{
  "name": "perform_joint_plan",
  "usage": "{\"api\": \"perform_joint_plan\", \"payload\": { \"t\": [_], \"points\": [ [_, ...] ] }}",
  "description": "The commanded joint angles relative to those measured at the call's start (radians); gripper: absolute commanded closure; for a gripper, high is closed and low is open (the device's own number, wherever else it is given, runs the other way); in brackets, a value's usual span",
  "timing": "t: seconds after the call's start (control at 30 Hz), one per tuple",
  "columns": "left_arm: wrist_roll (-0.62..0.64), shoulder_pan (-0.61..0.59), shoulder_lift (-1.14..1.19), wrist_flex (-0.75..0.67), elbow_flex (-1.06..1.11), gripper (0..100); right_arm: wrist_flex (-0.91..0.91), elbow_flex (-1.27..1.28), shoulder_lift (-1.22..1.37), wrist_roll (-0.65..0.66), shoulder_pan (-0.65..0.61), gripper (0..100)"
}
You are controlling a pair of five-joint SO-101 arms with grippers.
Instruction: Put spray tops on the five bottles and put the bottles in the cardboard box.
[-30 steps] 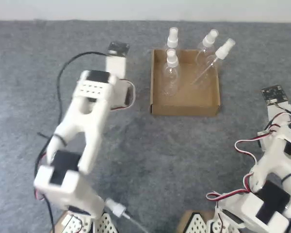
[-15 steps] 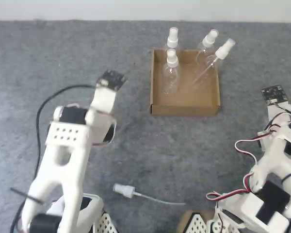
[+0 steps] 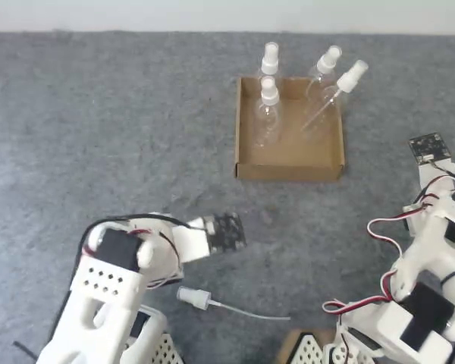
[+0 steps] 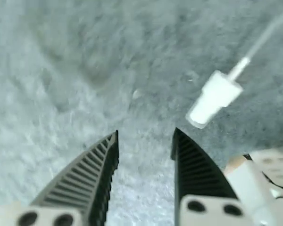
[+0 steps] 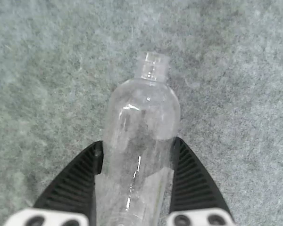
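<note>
Uncapped bottle [image 5: 144, 108], clear plastic with a bare threaded neck, is pinched between the fingers of the right hand [image 5: 137, 143] above the grey counter [image 3: 98, 114]. A loose white spray top [image 3: 193, 297] with a thin tube lies on the near counter just beside the left hand [image 4: 145, 134], whose fingers are spread. Four capped clear bottles [image 3: 266, 114] are at the far cardboard box [image 3: 288, 168], at least one inside it.
</note>
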Motion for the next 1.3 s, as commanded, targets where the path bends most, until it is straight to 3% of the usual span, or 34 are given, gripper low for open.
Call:
{"api": "perform_joint_plan", "payload": {
  "t": [0.0,0.27,0.47,0.73,0.87,1.03,1.27],
  "points": [
    [-0.028,0.087,0.078,0.006,-0.008,83,-0.005,-0.003,0.001,0.011,0.001,99.3],
    [-0.086,0.261,0.299,0.003,-0.027,83,-0.005,-0.003,-0.002,0.011,0.002,99.3],
    [-0.091,0.313,0.325,-0.069,0.018,83,-0.004,-0.003,-0.004,0.011,0.005,99.3],
    [-0.089,0.285,0.327,-0.288,0.191,83,-0.004,-0.003,-0.005,0.008,0.002,99.3],
    [-0.087,0.255,0.327,-0.295,0.193,83,-0.004,-0.003,-0.005,0.008,0.002,99.3],
    [-0.089,0.187,0.327,-0.296,0.191,91,0.054,-0.008,-0.008,0.009,-0.001,99.3],
    [-0.089,0.095,0.318,-0.298,0.171,91,0.064,-0.009,-0.008,0.009,-0.008,99.3]
  ]
}}
